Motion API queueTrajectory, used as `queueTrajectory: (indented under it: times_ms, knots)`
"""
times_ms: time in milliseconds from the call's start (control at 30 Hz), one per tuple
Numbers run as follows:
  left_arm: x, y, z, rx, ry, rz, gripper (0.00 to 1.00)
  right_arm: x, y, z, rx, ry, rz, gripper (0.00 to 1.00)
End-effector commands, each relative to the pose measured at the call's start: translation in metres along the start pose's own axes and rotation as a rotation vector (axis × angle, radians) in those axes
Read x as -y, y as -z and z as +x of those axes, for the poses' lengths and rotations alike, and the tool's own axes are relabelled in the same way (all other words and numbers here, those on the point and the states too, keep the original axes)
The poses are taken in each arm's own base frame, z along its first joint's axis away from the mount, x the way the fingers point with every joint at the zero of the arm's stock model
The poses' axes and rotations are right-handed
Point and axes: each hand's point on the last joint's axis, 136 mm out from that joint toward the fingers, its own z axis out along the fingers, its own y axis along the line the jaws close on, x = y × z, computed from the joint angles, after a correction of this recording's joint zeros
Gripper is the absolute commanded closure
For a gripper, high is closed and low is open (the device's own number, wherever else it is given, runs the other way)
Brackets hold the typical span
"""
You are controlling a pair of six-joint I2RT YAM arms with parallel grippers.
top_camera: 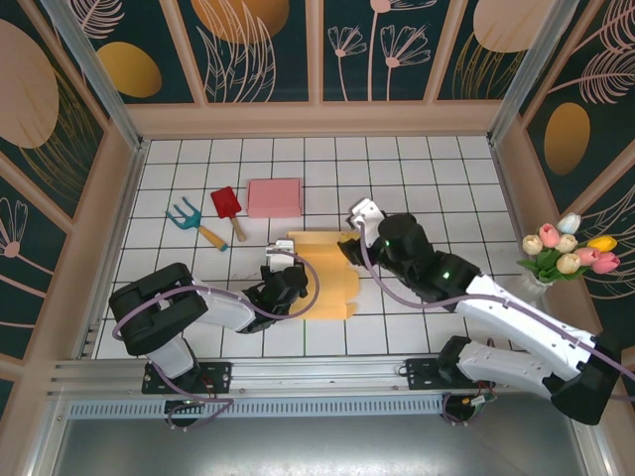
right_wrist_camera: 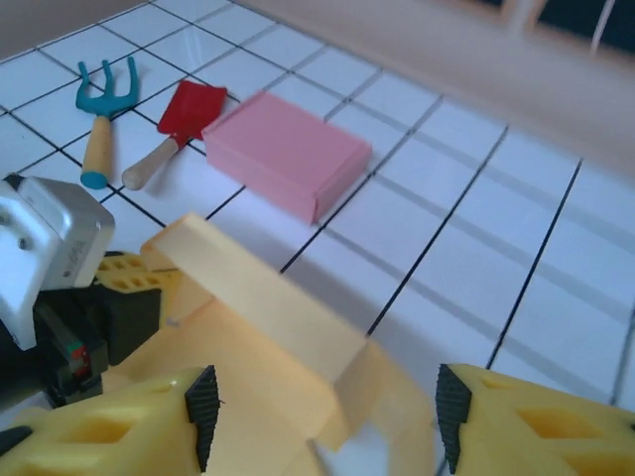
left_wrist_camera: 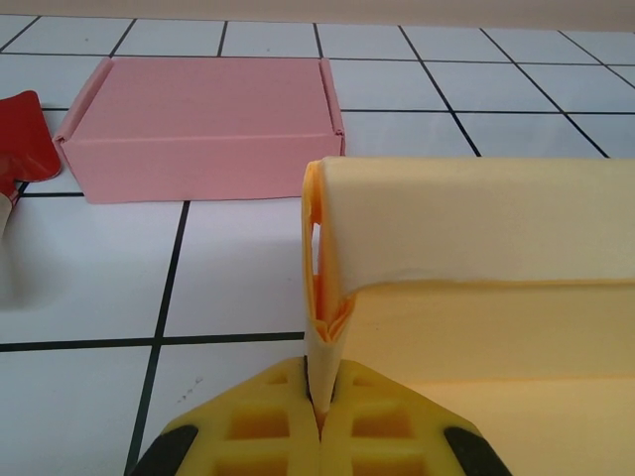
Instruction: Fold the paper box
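Currently, the yellow paper box (top_camera: 327, 276) is found partly folded near the middle of the table (top_camera: 417, 169), on the near side of a closed pink box (top_camera: 274, 196). The left tool (left_wrist_camera: 322, 402) is seen clamped on an upright side panel. The right tool (right_wrist_camera: 325, 421) is moving with its fingers apart and empty, well above the box's right end.

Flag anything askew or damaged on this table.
On the yellow paper box, the folded side wall gapes at its end, with an inner tab crumpled inside, just above where the left gripper pinches it. The pink box looks neatly closed; nothing else stands out.
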Motion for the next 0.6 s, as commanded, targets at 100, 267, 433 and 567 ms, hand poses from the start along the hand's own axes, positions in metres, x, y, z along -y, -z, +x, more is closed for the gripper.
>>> queueTrajectory:
  times_ms: [100,267,433,567]
  knots:
    - [0.002,0.002,0.003,0.013,-0.016,0.025,1.0,0.012,0.009,0.06,-0.206,0.53,-0.297,0.36]
    - [0.004,0.003,0.004,0.008,-0.021,0.043,1.0,0.044,-0.009,0.125,-0.331,0.537,-0.289,0.36]
    - [0.007,0.002,0.006,0.003,-0.021,0.053,1.0,0.046,-0.035,0.156,-0.282,0.497,-0.319,0.37]
    - [0.011,-0.001,0.005,0.003,-0.023,0.056,1.0,0.033,-0.051,0.169,-0.258,0.492,-0.382,0.38]
